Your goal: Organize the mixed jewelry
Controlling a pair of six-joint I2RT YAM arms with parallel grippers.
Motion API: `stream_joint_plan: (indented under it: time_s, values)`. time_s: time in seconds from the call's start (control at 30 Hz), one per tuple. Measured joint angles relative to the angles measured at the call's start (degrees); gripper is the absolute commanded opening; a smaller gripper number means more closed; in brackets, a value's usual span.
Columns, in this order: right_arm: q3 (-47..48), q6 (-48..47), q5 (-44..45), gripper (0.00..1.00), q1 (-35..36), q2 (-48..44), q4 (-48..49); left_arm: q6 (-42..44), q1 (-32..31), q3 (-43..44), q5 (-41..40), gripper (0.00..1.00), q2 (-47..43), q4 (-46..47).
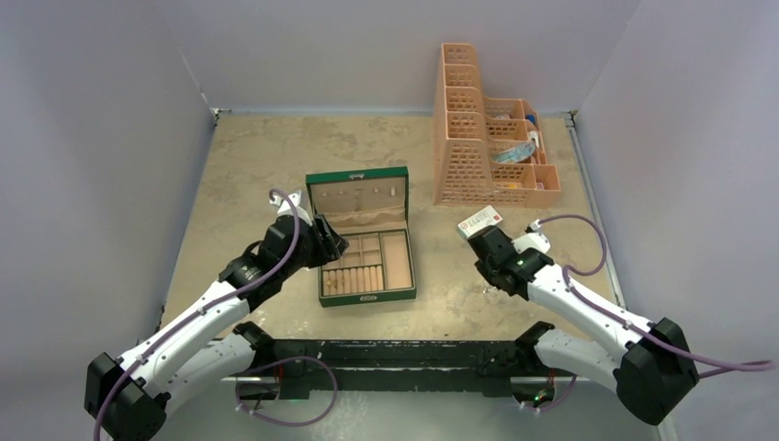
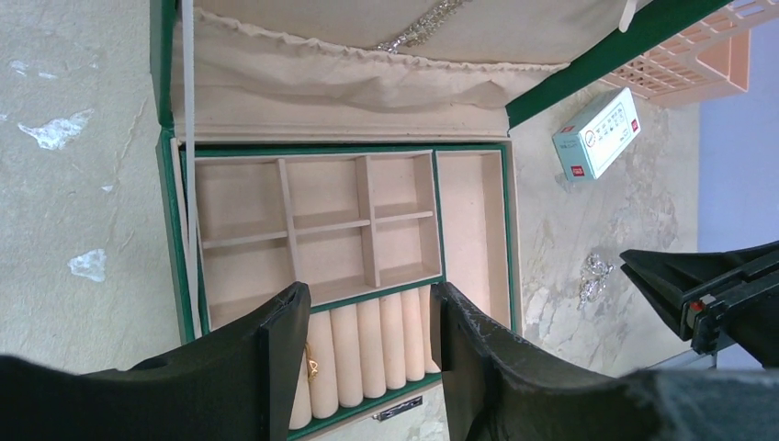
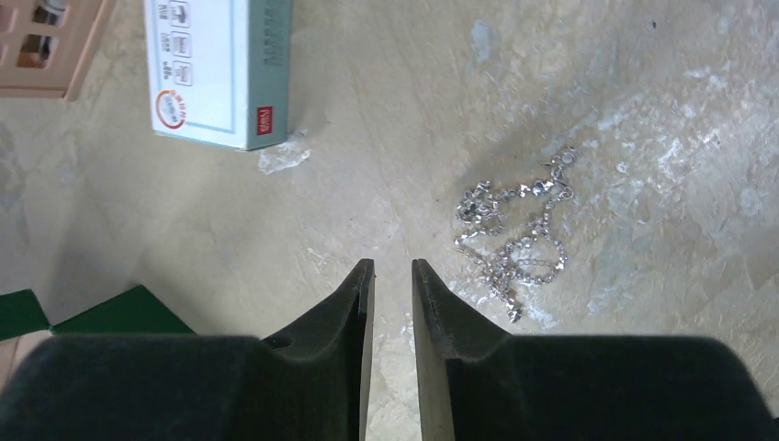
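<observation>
Bare tabletop (image 3: 643,110) round the silvery chain (image 3: 514,230), white card box (image 3: 216,73) near behind, green box (image 1: 367,299) well to its left.

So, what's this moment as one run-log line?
left tool: open, at green box | right tool: narrowly open, empty, beside silver chain on table | chain not yet boxed

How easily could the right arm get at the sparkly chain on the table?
Probably easily. The silvery chain lies bare on the table, just beside the right tool, with nothing over it. The tool would need to shift sideways.
</observation>
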Motion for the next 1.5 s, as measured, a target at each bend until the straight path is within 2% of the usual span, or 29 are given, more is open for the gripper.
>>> stream_joint_plan:
  time_s: [0.17, 0.67, 1.07, 1.3, 1.5]
  values:
    - [-0.90, 4.66, 0.26, 0.32, -0.90, 1.36, -0.87, 0.74, 0.00, 0.00, 0.22, 0.50, 0.57, 0.90]
    - [0.98, 16.85, 1.70, 0.30, -1.86, 11.93, -6.91, 1.75, 0.00, -0.22, -0.85, 0.50, 1.66, 3.26]
    - [1.05, 15.89, 2.80, 0.30, -3.39, 14.86, -4.13, 2.23, 0.00, -0.24, -1.57, 0.50, 2.54, 3.82]
    - [1.05, 13.60, 2.80, 0.20, -3.82, 15.32, -1.18, 2.25, 0.00, -0.24, -1.57, 0.50, 2.82, 3.85]
    - [1.03, 8.61, 2.82, 0.21, -4.35, 15.10, 3.32, 2.25, 0.00, -0.24, -1.57, 0.50, 2.84, 3.82]
